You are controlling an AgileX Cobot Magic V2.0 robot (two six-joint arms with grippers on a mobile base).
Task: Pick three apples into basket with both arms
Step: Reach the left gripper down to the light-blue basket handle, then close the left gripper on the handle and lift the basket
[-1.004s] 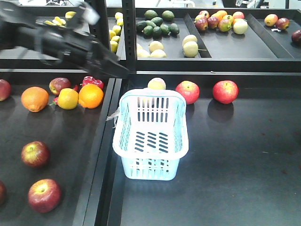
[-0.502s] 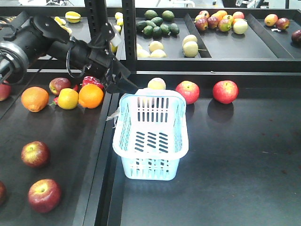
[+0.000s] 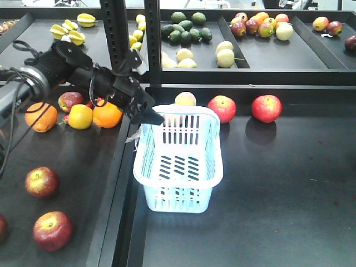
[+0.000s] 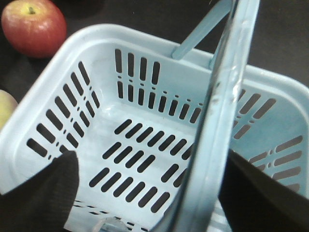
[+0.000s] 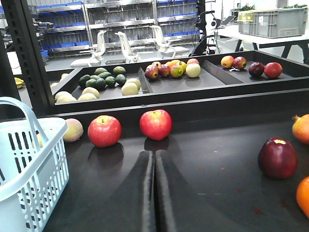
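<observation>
The pale blue basket (image 3: 177, 207) stands mid-table, with nothing in it. My left gripper (image 3: 149, 114) reaches in from the left over its back-left corner. In the left wrist view this gripper (image 4: 147, 166) is open above the basket floor (image 4: 96, 36), and the raised hoop handle (image 4: 227, 96) passes between the fingers, near the right one. Two red apples (image 3: 222, 108) (image 3: 266, 108) lie behind the basket. My right gripper (image 5: 155, 155) is shut and holds nothing. It sits low over the table and points at those apples (image 5: 104, 130) (image 5: 155, 124), with the basket (image 5: 29, 159) on its left.
A pale yellowish apple (image 3: 185, 99) sits just behind the basket. The left tray holds oranges (image 3: 107, 114), a lemon and more red apples (image 3: 41, 182) (image 3: 52, 230). A black upright post (image 3: 152, 39) stands behind. Dark fruit (image 5: 277, 158) lies to the right.
My left arm has swung down and to the right, bringing its gripper from above the left tray to the basket's back-left corner. The basket and apples have not moved.
</observation>
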